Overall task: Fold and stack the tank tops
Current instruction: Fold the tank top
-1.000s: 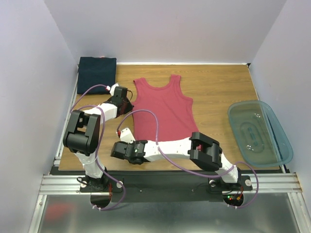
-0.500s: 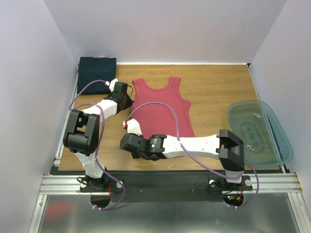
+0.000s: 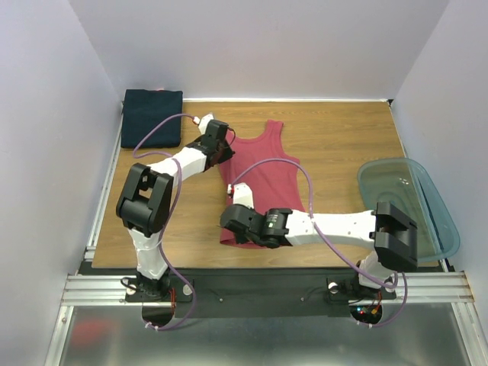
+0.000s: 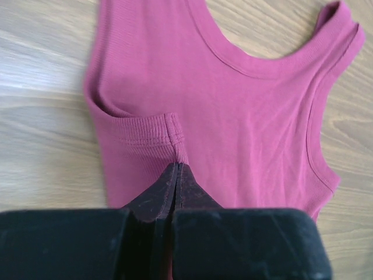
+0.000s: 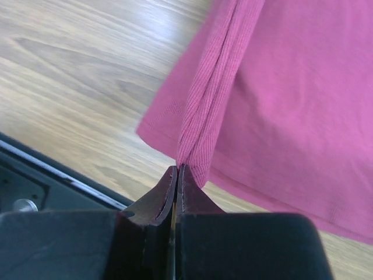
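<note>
The rose-red tank top (image 3: 267, 171) lies in the middle of the table, its left side folded over toward the middle. My left gripper (image 3: 223, 151) is shut on its left armhole edge (image 4: 175, 137) near the shoulder strap. My right gripper (image 3: 232, 221) is shut on the left part of its bottom hem (image 5: 195, 154), which bunches up into a ridge. The dark navy tank top (image 3: 152, 116), a folded rectangle, lies at the far left corner, away from both grippers.
A translucent blue-green plastic tub (image 3: 408, 207) stands at the right edge of the wooden table (image 3: 335, 130). Pale lavender-grey walls close in the left, back and right sides. The arm bases sit on a metal rail (image 3: 259, 288) at the near edge.
Both grippers have moved right with the red top's left edge, folding it over the middle. The right arm has drawn back to the right.
</note>
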Controlling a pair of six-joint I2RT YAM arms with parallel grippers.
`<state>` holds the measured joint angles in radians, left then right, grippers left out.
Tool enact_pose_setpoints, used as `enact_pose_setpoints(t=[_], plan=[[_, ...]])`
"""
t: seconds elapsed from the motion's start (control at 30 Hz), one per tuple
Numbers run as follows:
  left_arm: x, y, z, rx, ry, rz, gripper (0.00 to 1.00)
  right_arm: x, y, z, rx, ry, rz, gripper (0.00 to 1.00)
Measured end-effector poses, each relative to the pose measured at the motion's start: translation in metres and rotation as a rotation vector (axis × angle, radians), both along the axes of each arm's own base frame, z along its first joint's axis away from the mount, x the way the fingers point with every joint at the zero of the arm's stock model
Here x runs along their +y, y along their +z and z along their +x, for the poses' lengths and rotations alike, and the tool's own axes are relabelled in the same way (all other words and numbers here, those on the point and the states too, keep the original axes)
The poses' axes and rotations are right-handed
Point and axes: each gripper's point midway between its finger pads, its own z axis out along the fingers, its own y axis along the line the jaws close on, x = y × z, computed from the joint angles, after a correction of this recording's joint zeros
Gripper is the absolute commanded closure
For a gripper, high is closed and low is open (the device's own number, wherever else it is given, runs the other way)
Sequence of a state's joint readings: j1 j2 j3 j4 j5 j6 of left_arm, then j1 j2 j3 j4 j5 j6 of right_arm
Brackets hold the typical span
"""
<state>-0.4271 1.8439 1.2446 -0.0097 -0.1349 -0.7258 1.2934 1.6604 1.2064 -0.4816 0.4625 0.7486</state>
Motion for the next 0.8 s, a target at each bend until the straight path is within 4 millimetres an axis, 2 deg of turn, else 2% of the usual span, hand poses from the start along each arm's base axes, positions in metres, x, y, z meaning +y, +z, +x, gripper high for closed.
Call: enact_pose_setpoints(t=[0.3, 0.53, 0.8], plan=[[-0.041, -0.021, -0.002, 0.041, -0.062, 0.016, 1.00, -0.039, -0.021, -0.002, 0.032, -0.073, 0.003, 1.00], [-0.055, -0.033, -0.004, 0.064, -0.083, 0.030, 1.00, -0.058, -0.040, -0.003, 0.053, -0.113, -0.012, 1.00], [-0.065, -0.048, -0.007, 0.092, -0.102, 0.048, 1.00, -0.076, -0.051, -0.004, 0.068, -0.149, -0.013, 0.99]])
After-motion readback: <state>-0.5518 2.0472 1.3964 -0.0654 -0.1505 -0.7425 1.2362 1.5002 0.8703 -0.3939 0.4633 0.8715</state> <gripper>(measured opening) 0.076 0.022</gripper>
